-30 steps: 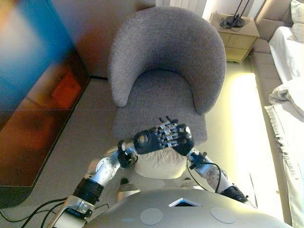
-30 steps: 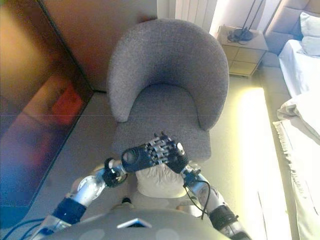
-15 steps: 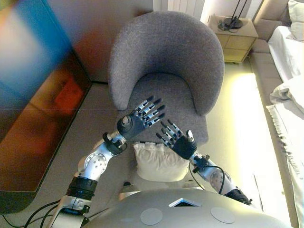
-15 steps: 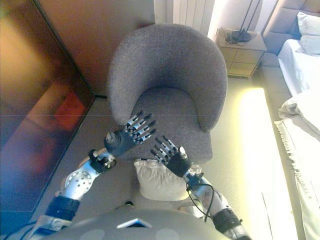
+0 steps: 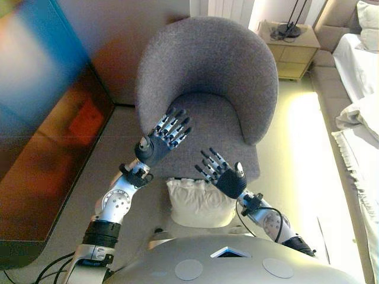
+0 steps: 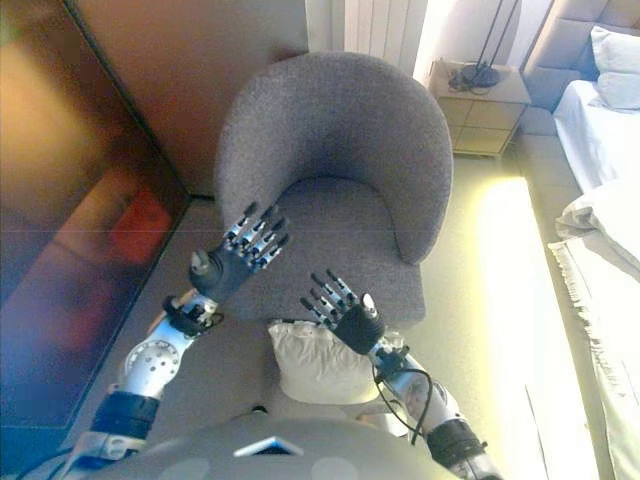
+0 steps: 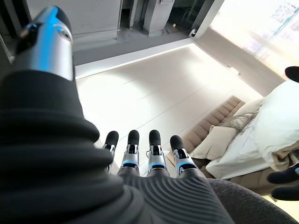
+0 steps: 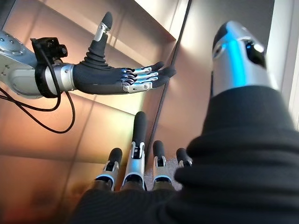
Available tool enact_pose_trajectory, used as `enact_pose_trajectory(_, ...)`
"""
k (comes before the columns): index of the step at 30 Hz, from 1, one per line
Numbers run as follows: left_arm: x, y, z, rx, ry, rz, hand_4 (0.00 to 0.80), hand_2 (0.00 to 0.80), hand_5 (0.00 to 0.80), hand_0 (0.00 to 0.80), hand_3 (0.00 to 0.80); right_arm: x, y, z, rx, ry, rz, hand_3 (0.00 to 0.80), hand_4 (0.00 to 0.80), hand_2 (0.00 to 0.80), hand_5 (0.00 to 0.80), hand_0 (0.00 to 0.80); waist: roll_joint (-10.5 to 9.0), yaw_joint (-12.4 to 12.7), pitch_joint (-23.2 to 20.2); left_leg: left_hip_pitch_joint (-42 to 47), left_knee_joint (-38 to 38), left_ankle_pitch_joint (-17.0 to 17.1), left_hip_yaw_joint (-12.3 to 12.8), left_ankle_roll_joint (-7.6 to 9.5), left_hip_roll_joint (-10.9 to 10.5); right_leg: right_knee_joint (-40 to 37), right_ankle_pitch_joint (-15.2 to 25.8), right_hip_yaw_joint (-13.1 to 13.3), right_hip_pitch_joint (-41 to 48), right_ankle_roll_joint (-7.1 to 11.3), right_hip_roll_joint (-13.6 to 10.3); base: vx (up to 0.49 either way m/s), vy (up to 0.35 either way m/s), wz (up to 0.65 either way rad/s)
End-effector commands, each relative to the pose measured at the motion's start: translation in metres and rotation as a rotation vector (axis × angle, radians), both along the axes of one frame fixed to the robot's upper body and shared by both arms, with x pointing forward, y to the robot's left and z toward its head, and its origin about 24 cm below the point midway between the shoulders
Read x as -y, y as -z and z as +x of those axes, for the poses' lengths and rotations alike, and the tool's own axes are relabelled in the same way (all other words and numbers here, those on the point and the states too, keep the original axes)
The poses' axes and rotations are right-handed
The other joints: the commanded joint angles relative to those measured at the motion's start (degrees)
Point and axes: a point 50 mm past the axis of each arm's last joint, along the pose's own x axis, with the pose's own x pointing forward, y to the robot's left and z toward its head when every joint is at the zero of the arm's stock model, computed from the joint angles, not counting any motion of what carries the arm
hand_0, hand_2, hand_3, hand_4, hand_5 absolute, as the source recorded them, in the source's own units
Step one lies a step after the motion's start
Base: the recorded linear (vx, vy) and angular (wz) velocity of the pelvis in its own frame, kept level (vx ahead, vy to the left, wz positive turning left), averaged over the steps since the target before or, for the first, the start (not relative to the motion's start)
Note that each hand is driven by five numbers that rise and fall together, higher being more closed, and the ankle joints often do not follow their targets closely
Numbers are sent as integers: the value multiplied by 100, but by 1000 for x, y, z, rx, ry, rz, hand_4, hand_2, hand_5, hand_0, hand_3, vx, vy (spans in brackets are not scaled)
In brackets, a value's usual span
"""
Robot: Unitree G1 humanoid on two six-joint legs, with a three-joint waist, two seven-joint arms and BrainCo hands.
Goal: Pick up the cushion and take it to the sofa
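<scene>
In the left eye view, your left hand (image 5: 159, 145) hangs over the front left part of the grey armchair (image 5: 207, 89) seat with its fingers straight and spread, holding nothing. Your right hand (image 5: 228, 179) is over the front edge of the seat, fingers likewise straight and empty. The white cushion (image 5: 198, 201) sits on the floor against the front of the armchair, just below and between your hands, touched by neither. So the pickup is not done, and all of the carrying is left.

The right eye view shows the same layout: the cushion (image 6: 318, 360) below the right hand (image 6: 352, 322), the left hand (image 6: 232, 265) further out to the side. A wooden side table (image 6: 480, 110) with a lamp base stands to the right of the armchair's back, and white bedding (image 6: 610, 250) runs along the right edge. The armchair itself stands directly ahead of you.

In the left wrist view, the fingertips (image 7: 133, 138) stand in a straight row with nothing between them.

In the right wrist view, your right fingers (image 8: 138, 135) point out straight and free, and the left hand (image 8: 119, 77) shows flat and spread across from them.
</scene>
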Motion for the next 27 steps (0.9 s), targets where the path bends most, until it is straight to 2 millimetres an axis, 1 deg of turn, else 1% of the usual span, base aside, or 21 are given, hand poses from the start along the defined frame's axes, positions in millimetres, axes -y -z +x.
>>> enact_pose_trajectory(1,-5,-29,13,156,-26,-43,0,0,0,0,0,-2,-24,17,147,62,17,0,0,0,0,0,-12,135,134,-135,106,-63,76,271,28,133,136,-246,-275,-28,-108,-34,-6,0)
enact_pose_trajectory(5,11,-39,7,168,74,-125,0,0,0,0,0,-1,-27,21,155,97,-2,0,0,0,0,0,-21,170,193,-152,106,-63,54,273,27,129,139,-255,-276,-34,-105,-29,-9,0)
enact_pose_trajectory(9,29,-40,-1,161,205,-162,0,0,0,0,0,-4,-31,28,157,110,8,0,0,0,0,0,-34,214,210,-141,97,-73,42,264,32,104,158,-292,-252,-28,-106,0,0,0)
enact_pose_trajectory(13,48,-35,-12,104,363,-227,0,0,0,0,0,-9,-35,34,156,114,48,0,0,0,0,0,-41,259,222,-122,86,-80,36,260,41,89,174,-323,-228,-24,-109,-3,-20,7)
enact_pose_trajectory(15,61,-29,-22,50,466,-271,0,0,0,0,0,-12,-36,37,152,123,57,0,0,0,0,0,-46,274,231,-112,89,-86,38,258,49,97,182,-344,-223,-17,-115,0,0,0)
enact_pose_trajectory(19,78,-14,-39,-28,608,-286,0,0,0,0,0,-14,-37,42,163,140,56,0,0,0,0,0,-65,284,270,-111,97,-100,45,261,56,114,189,-370,-232,-6,-125,-10,-24,0)
enact_pose_trajectory(20,80,-9,-44,-41,648,-258,0,0,0,0,0,-13,-38,44,171,143,58,0,0,0,0,0,-67,279,294,-119,103,-96,52,257,65,122,196,-368,-248,0,-127,0,0,0)
enact_pose_trajectory(23,84,5,-57,-116,724,-249,0,0,0,0,0,-12,-41,47,196,144,70,0,0,0,0,0,-55,270,360,-144,115,-85,59,251,80,143,201,-357,-284,11,-124,-37,-19,0)
enact_pose_trajectory(27,84,22,-68,-153,774,-199,0,0,0,0,0,-9,-44,50,225,143,83,0,0,0,0,0,-52,246,405,-162,120,-88,85,247,98,157,202,-343,-325,26,-128,-8,-3,0)
